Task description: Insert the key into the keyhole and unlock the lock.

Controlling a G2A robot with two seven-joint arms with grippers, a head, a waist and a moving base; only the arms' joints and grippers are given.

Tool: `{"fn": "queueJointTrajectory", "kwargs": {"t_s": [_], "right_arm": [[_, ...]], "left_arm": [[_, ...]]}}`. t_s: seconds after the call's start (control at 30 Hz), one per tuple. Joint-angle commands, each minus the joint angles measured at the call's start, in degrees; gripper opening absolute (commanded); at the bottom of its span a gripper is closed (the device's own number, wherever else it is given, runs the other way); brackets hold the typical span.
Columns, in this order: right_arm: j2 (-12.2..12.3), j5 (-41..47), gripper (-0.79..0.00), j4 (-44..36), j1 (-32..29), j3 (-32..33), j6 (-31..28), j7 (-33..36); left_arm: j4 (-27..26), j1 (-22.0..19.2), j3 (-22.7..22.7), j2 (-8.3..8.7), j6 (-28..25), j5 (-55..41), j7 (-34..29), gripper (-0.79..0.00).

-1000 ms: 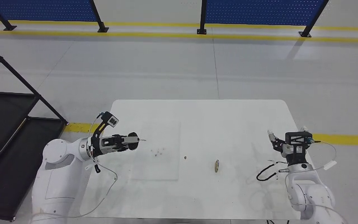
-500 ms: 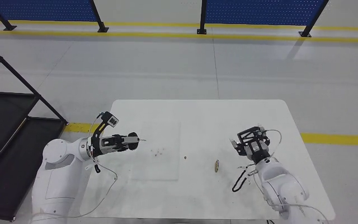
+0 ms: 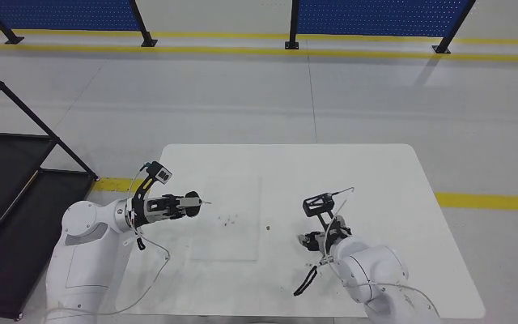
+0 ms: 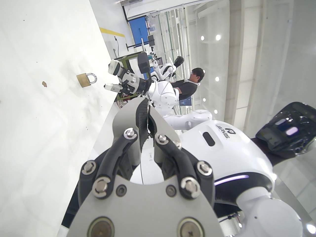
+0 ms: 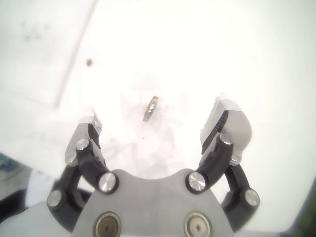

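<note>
Now, white table (image 3: 364, 170) — right gripper (image 5: 158, 114) fingers apart over the lock (image 5: 150, 109); left gripper (image 4: 145, 107) fingers together.

A white table (image 3: 364, 170) stands on a pale grey floor (image 3: 243, 97). A thin white sheet (image 3: 239, 194) lies flat on its left-middle part, with a few dark specks (image 3: 230, 218) on it. A small brown crumb (image 3: 268, 228) lies on the table just beside the sheet's right edge. A black rack (image 3: 24, 186) stands left of the table. Farther back, yellow lines (image 3: 243, 50) cross the floor before blue barriers (image 3: 65, 12)
</note>
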Motion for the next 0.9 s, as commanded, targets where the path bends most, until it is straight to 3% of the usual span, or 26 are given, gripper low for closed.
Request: {"fn": "queueJointTrajectory", "kwargs": {"t_s": [0.0, 0.17, 0.77, 0.87], "right_arm": [[-0.4, 0.3, 0.0, 0.5, 1.7, -1.0, 1.8, 2.8], [-1.2, 0.4, 0.0, 2.5, 5.1, -2.1, 5.1, 6.2], [-1.3, 1.4, 0.0, 3.4, 5.3, -1.7, 4.6, 5.0], [-1.6, 4.0, 0.0, 4.9, 8.3, -1.5, 3.5, 9.8]], "left_arm": [[0.0, 0.0, 0.0, 0.0, 0.0, 0.0, 0.0, -0.785], [0.0, 0.0, 0.0, 0.0, 0.0, 0.0, 0.0, -0.785], [0.0, 0.0, 0.0, 0.0, 0.0, 0.0, 0.0, -0.785], [0.0, 0.0, 0.0, 0.0, 0.0, 0.0, 0.0, -0.785]]}}
